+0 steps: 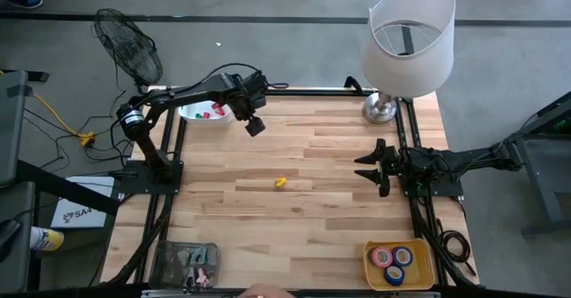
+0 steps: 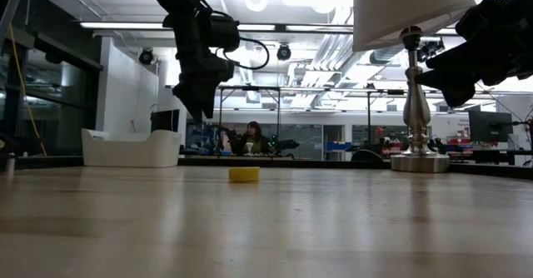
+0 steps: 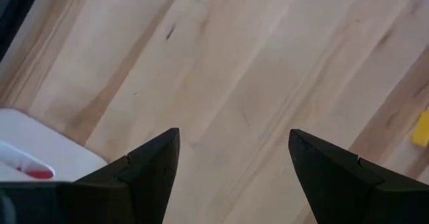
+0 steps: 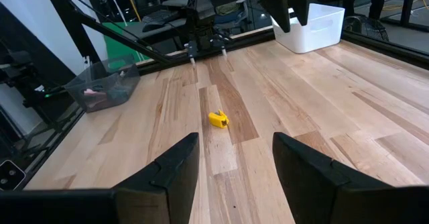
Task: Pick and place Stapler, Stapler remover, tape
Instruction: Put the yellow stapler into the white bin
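Between picks: left gripper (image 1: 255, 126) part open, empty, upper left beside white bin (image 1: 207, 112); right gripper (image 1: 369, 167) open, idle mid-right; next needs reaching yellow remover (image 1: 280, 183) at table center.

Bright, even overhead light; low view's foreground table (image 2: 266, 228) blurred.

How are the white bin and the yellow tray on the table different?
The white bin sits at a far corner beside the left gripper; the yellow tray sits at the opposite near corner. The bin shows small red and green items; the tray holds tape rolls. Both rest on the table's edge.
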Available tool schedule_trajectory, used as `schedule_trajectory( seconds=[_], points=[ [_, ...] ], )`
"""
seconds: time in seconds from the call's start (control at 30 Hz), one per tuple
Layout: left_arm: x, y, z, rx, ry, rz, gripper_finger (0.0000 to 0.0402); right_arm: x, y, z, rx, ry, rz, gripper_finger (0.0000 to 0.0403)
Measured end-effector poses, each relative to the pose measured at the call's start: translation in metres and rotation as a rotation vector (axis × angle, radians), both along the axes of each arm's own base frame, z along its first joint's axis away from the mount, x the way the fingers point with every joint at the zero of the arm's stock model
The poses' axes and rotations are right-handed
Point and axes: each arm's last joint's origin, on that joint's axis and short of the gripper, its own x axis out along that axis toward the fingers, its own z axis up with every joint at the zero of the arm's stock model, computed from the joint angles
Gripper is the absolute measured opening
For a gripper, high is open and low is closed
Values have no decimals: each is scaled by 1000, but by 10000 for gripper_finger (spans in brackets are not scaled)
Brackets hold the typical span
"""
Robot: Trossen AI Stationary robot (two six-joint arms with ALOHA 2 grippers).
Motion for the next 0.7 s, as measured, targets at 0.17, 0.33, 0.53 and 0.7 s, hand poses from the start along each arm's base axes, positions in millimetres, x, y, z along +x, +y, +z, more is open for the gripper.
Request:
schedule_trajectory(
  seconds=[0.17, 0.33, 0.53, 0.7],
  points=[
    [3, -3, 0, -2, -4, 39, 275, 0, 0, 0, 0, 0, 0, 181],
    [11, -17, -1, 9, 3, 25, 282, 0, 0, 0, 0, 0, 0, 181],
    [27, -43, 0, 61, -6, 16, 306, 0, 0, 0, 0, 0, 0, 181],
    [42, -71, -7, 50, -3, -4, 320, 0, 0, 0, 0, 0, 0, 181]
  ],
)
